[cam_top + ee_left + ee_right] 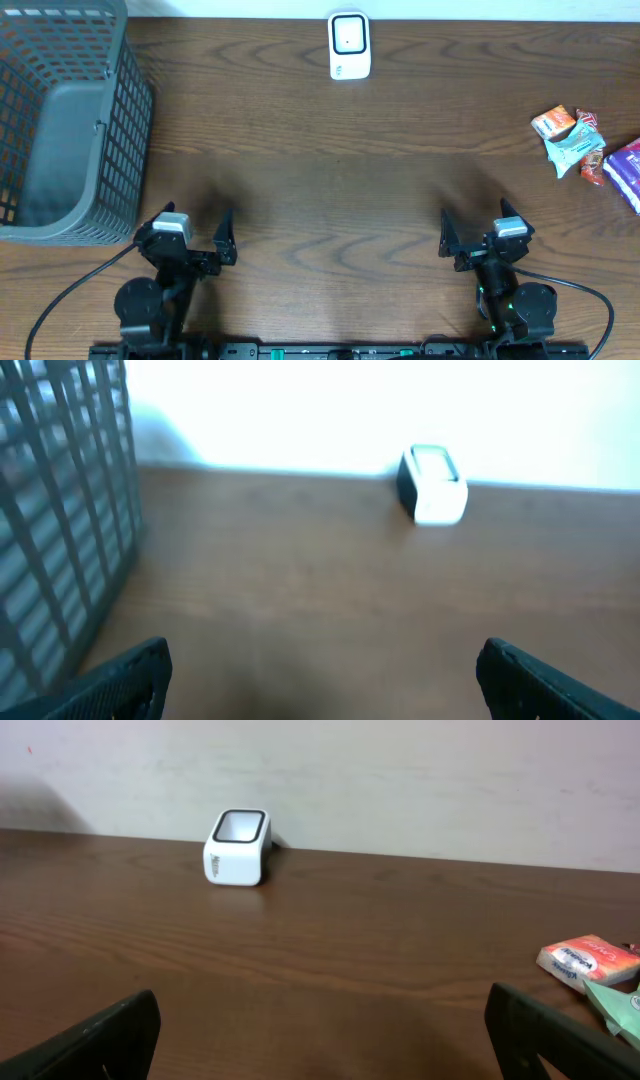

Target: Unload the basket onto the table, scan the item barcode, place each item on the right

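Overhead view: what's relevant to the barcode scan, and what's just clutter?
For the job:
- white scanner, far edge of the table
- snack packets, far right, likely the items to scan
- left gripper and right gripper, both open and empty

Lying about:
- grey mesh basket, left side; scanning doesn't seem to need it

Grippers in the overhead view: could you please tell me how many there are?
2: left gripper front left beside the basket, right gripper front right; both open, none hidden.

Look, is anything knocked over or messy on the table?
Nothing looks broken or spilled. The scanner stands upright, the basket sits upright, and the snack packets lie in a loose heap at the right edge.
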Controlling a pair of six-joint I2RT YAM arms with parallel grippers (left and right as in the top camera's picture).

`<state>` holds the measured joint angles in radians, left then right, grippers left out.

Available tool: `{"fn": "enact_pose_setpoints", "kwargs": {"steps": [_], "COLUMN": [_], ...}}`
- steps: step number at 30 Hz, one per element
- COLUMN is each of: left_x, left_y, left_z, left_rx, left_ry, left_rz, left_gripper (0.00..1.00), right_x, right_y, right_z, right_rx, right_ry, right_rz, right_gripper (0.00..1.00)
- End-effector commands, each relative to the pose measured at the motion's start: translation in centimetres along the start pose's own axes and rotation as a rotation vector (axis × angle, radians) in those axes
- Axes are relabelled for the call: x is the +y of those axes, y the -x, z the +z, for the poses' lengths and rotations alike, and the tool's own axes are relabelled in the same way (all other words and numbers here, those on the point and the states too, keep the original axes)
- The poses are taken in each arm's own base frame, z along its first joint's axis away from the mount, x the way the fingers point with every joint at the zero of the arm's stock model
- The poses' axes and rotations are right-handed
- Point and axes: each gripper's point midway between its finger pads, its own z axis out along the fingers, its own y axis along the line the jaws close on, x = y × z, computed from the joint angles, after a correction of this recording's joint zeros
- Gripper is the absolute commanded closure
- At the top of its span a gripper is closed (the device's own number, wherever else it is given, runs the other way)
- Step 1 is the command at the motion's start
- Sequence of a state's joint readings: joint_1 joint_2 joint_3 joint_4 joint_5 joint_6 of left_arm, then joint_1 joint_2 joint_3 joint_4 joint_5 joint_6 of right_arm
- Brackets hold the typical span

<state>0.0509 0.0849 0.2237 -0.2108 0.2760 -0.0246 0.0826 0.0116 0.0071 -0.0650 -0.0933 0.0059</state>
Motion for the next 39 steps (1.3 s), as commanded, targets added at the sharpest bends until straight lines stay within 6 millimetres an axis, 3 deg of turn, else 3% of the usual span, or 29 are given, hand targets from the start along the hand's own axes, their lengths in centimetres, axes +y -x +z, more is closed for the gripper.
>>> {"fn": "enact_pose_setpoints", "kwargs": {"steps": [1, 14, 21, 30, 39], "left_x": [0.7, 1.1, 1.4, 2.7, 3.7], "left_y": [-0.1, 0.4, 0.2, -4.7, -4.7], "left_z": [0.1, 1.1, 1.1, 1.7, 1.5], "left_rx": [-0.054, -0.225, -0.221, -0.025, -0.027], "left_ry": [0.029, 0.026, 0.043, 0.105, 0.171], "left_rz": [0.024, 0.059, 0.056, -0.003, -0.036], "left_gripper": [0.02, 0.02, 0.02, 0.02, 0.02], "right_x": [-0.2, -0.2, -0.2, -0.2, -0.2], "right_y": [0.0, 0.0, 0.0, 0.0, 0.0], "right_z": [0.0, 0.0, 0.0, 0.0, 0.0], "right_rx": [0.000, 0.000, 0.000, 0.000, 0.000], "right_ry": [-0.011, -0.011, -0.011, -0.011, -0.011], "right_rz": [-0.003, -0.003, -0.003, -0.003, -0.003], "right_gripper": [0.01, 0.01, 0.01, 0.01, 0.01]}}
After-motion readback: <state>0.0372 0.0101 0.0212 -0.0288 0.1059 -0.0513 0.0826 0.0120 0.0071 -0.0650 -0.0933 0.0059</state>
